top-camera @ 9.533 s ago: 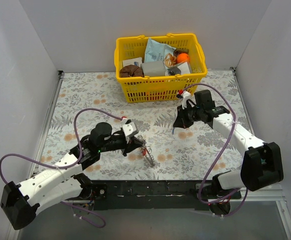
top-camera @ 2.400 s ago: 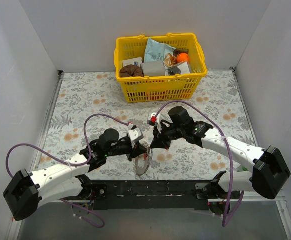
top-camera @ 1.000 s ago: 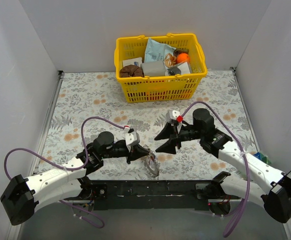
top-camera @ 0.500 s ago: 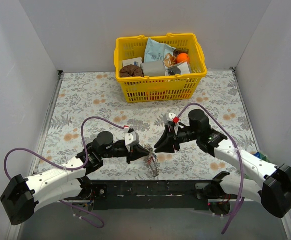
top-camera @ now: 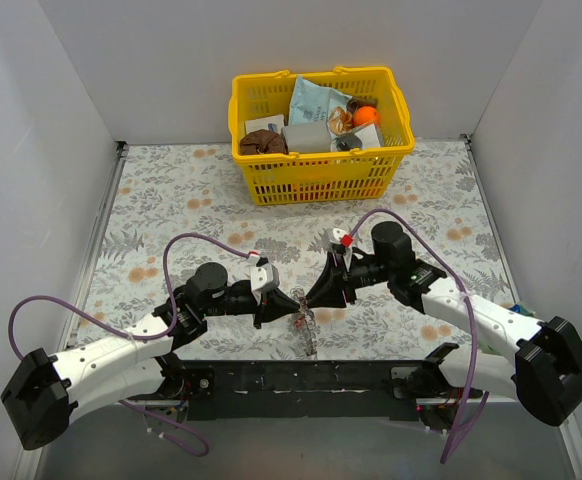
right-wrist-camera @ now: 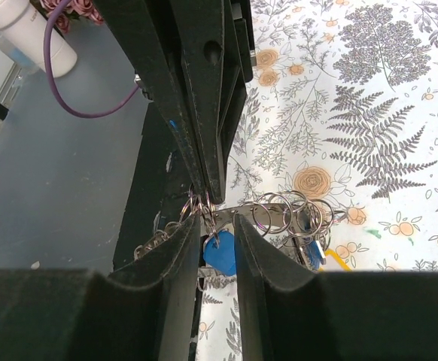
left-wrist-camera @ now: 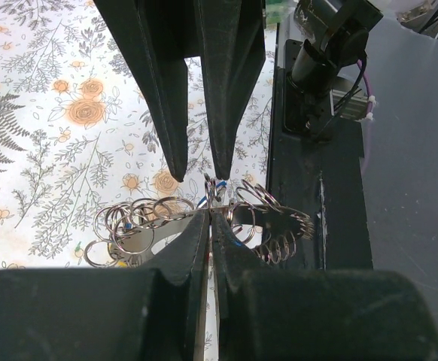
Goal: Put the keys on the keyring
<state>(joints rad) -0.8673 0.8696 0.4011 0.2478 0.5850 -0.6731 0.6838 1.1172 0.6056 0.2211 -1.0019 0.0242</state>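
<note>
My left gripper is shut on the flat silver band of the keyring, holding it just above the table's near edge. Several small wire rings hang along the band. My right gripper meets it tip to tip from the other side. In the right wrist view its jaws stand either side of a blue key head but are still part open. That key's small ring sits at the band beside the left fingers. A second blue key hangs farther along the keyring.
A yellow basket full of packets stands at the back middle. The black base rail runs right below the keyring. White walls close in the flowered tablecloth on three sides. Purple cables loop off both arms.
My right gripper has narrowed its jaws around the blue key and drifted a little left toward the keyring. The left arm and the keyring have stayed put.
</note>
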